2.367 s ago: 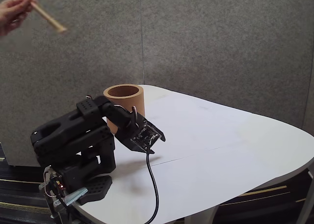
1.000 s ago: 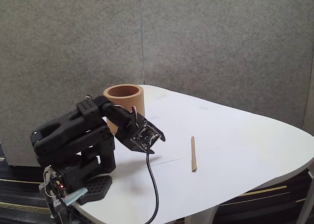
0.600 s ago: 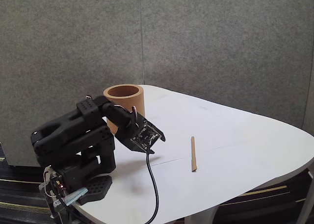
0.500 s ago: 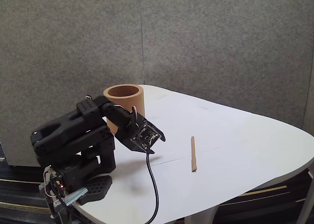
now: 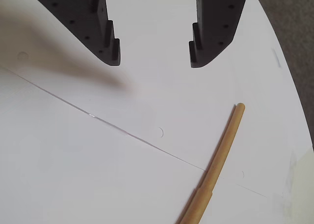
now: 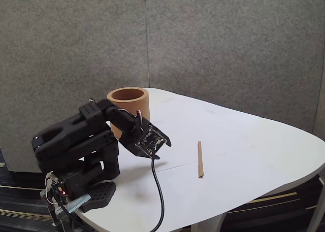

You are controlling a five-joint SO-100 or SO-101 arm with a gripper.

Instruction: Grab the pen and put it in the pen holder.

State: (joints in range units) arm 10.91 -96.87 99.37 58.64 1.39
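The gripper (image 5: 155, 59) hangs with its two black fingers (image 5: 105, 37) spread wide apart, holding nothing and touching nothing, above the bare white table (image 6: 244, 140). In the fixed view the black arm (image 6: 76, 140) sits folded low at the table's near left corner, gripper (image 6: 161, 141) tilted down towards the surface, a black cable (image 6: 158, 191) trailing from it over the near edge. The pen (image 6: 199, 159) lies flat on the table towards its near edge, well apart from the fingers; the wrist view shows the pen (image 5: 221, 155) running diagonally to the lower edge. The pen holder (image 6: 128, 107) stands upright near the far left edge, behind the arm.
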